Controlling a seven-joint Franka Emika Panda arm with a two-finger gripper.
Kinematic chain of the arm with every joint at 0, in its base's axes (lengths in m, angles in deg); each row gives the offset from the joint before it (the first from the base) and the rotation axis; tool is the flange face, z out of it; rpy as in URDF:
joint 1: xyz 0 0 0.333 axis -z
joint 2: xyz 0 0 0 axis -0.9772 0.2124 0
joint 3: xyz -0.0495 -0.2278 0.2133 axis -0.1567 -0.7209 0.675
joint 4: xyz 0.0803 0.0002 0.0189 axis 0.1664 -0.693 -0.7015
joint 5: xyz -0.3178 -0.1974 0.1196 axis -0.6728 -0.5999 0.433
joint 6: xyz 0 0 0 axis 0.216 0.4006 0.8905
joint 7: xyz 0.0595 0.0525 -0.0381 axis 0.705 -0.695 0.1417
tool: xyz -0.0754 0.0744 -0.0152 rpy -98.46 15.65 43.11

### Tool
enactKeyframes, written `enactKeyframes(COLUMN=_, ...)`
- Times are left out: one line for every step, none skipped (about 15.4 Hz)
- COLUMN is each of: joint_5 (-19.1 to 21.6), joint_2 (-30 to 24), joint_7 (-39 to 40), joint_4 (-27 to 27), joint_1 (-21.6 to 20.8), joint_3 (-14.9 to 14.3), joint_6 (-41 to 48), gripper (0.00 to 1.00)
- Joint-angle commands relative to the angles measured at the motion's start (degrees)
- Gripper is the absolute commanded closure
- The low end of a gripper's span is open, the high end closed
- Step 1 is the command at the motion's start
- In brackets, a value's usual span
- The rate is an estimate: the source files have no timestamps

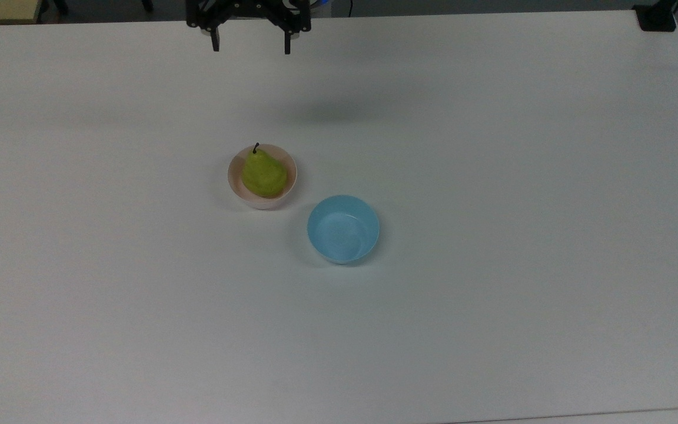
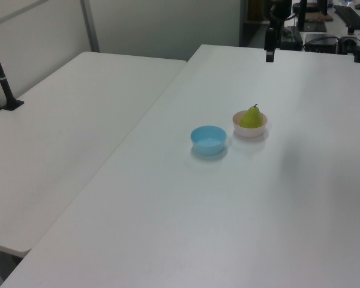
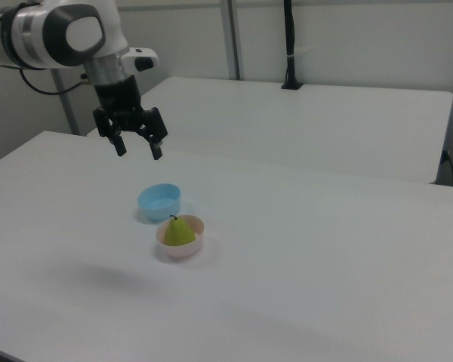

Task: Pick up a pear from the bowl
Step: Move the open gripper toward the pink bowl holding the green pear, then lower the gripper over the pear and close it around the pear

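The pear (image 1: 263, 174) hides most of the bowl's (image 1: 233, 176) inside.

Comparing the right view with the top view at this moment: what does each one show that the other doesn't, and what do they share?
Right view alone: the arm's white joints above the gripper, a second table behind, and a black pole on it.

Top view alone: the inside of the blue bowl straight down, and a black block at the table's far corner.

Both: the open gripper high above the table, apart from the pear sitting in the pink bowl, with the blue bowl beside it.
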Motion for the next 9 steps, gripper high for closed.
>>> enactKeyframes(joint_5=0.5, joint_2=3.4, joint_7=7.4, joint_4=0.3, joint_1=1.5, joint_3=-0.3, joint_6=-3.4, gripper=0.0)
enactKeyframes(joint_5=0.5, joint_2=4.4, joint_7=8.8, joint_4=0.2, joint_1=1.6, joint_3=-0.3, joint_6=-3.9, gripper=0.0)
enactKeyframes(joint_5=0.5, joint_2=5.4, joint_7=9.4, joint_4=0.0, joint_1=1.7, joint_3=-0.3, joint_6=-4.8, gripper=0.0)
enactKeyframes(joint_5=0.5, joint_2=6.5, joint_7=9.5, joint_4=-0.1, joint_1=1.7, joint_3=-0.3, joint_6=-5.8, gripper=0.0)
enactKeyframes(joint_5=0.5, joint_2=7.9, joint_7=9.5, joint_4=-0.3, joint_1=1.7, joint_3=-0.3, joint_6=-7.0, gripper=0.0)
enactKeyframes(joint_5=0.5, joint_2=9.3, joint_7=9.5, joint_4=-0.4, joint_1=1.7, joint_3=-0.3, joint_6=-8.0, gripper=0.0)
enactKeyframes(joint_5=0.4, joint_2=10.5, joint_7=9.5, joint_4=-0.8, joint_1=1.6, joint_3=-0.3, joint_6=-9.1, gripper=0.0)
enactKeyframes(joint_5=0.3, joint_2=11.4, joint_7=9.4, joint_4=-1.5, joint_1=1.6, joint_3=-0.3, joint_6=-10.7, gripper=0.0)
enactKeyframes(joint_5=0.3, joint_2=12.2, joint_7=9.2, joint_4=-2.5, joint_1=1.5, joint_3=-0.3, joint_6=-12.4, gripper=0.0)
